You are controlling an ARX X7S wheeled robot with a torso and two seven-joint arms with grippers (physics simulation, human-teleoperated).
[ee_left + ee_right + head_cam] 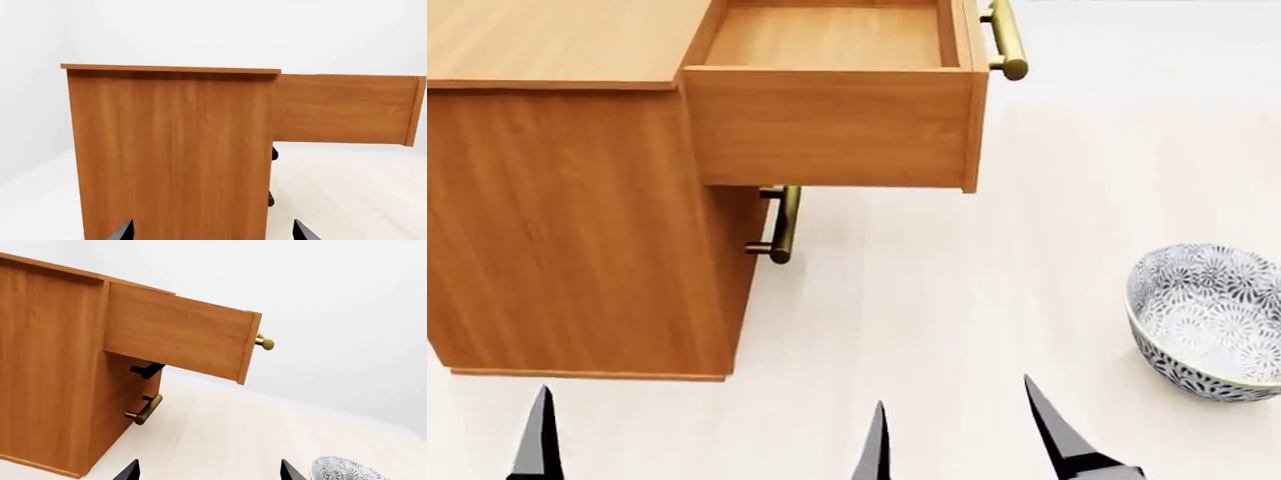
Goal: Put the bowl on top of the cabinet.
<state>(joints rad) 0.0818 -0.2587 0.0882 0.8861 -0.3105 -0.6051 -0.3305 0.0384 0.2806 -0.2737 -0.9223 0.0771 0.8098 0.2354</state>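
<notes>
At about four o'clock in the head view, the bowl (1208, 322) is seen standing upright on the pale floor (961, 330), well apart from the cabinet (574, 220), which fills the nine-to-eleven o'clock part of that view. The cabinet's flat top (554, 40) is bare where it shows. Its upper drawer (834, 100) is pulled out, nothing is seen inside it, and a brass bar handle (1004, 40) is fixed to its front; a second handle (777, 225) is seen lower on the cabinet face.

The left gripper (707, 440) is held low at about seven o'clock, its jaws spread apart with nothing between them. The right gripper (1081, 440) shows only one dark fingertip at about five o'clock in the head view; in the right wrist view two tips are seen set apart with only floor between them, the bowl's rim lying just beside one of them.

None of the task can be counted as done: the bowl has not been grasped, lifted or carried. What is left, by judgement, is the whole sequence: the bowl to be reached by the nearer right gripper, gripped at its rim, raised above the cabinet's height, and set down on the top rather than in the open drawer.
</notes>
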